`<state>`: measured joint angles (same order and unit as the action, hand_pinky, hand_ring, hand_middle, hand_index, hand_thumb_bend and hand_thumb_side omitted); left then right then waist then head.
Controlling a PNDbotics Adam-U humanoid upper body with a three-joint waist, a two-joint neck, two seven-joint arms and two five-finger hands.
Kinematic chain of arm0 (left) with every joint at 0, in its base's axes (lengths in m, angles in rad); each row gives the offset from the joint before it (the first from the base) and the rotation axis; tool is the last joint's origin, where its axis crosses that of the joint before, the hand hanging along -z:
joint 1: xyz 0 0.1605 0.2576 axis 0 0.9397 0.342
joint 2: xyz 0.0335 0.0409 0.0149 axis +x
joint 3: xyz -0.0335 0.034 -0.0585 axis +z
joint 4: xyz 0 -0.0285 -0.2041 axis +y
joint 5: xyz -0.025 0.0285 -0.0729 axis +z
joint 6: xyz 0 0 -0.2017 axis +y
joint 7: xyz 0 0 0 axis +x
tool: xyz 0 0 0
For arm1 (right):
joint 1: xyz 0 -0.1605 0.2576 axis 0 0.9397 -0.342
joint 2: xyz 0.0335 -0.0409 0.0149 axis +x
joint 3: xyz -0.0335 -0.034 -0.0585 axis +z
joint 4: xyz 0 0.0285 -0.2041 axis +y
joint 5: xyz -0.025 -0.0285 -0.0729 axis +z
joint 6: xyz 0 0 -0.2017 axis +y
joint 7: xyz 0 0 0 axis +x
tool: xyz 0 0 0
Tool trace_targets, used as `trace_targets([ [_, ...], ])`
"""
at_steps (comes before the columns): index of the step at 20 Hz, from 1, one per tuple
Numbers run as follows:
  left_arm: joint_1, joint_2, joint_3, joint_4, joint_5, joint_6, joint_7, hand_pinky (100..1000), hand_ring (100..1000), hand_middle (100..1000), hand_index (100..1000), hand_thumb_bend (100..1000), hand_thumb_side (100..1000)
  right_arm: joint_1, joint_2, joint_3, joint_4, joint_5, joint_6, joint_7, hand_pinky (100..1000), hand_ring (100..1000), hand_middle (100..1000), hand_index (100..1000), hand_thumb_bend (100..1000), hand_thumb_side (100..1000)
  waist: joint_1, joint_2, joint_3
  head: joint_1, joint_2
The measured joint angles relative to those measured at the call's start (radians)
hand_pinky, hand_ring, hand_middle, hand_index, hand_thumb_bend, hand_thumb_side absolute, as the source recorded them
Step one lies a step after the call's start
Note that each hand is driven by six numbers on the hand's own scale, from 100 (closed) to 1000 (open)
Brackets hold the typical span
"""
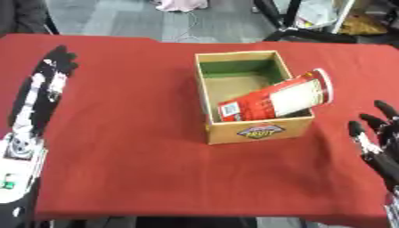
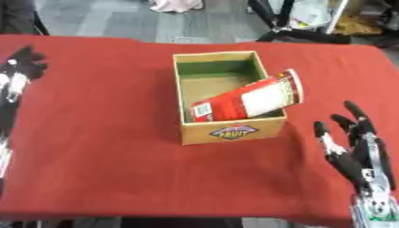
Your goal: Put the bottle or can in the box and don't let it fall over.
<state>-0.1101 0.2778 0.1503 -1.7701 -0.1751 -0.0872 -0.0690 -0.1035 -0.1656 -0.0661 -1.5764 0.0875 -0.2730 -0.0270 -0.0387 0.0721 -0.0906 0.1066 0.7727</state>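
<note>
A red and white can (image 1: 277,99) lies tilted in the cardboard box (image 1: 257,131), its base low inside and its top leaning out over the box's right wall. The box stands in the middle of the red table (image 1: 132,147). My right hand (image 2: 362,156) is open at the lower right, fingers straight, apart from the box and touching nothing. At the far left my left hand (image 1: 56,62) is open in the air, fingers pointing away, well clear of the box.
The red cloth ends at the near edge and at the far edge, beyond which are grey floor, chair legs (image 1: 296,31) and a pink cloth (image 1: 181,4). A fruit label (image 1: 261,131) marks the box's front.
</note>
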Motion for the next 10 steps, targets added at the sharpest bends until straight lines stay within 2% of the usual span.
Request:
trace_targets([
  [5, 0.035, -0.014, -0.001, -0.107, -0.012, 0.062, -0.004, 891, 834, 819, 965, 258, 906, 0.006, 0.0, 0.005, 0.0, -0.003, 0.0, 0.0, 964, 850, 974, 946, 374, 379, 0.0, -0.002, 0.001, 0.01, 0.0],
  [10, 0.038, -0.015, -0.004, -0.142, -0.012, 0.095, -0.007, 892, 835, 820, 965, 256, 906, 0.007, 0.0, 0.006, 0.0, -0.003, 0.001, 0.003, 963, 849, 973, 946, 360, 358, 0.0, -0.003, -0.001, 0.011, 0.0],
])
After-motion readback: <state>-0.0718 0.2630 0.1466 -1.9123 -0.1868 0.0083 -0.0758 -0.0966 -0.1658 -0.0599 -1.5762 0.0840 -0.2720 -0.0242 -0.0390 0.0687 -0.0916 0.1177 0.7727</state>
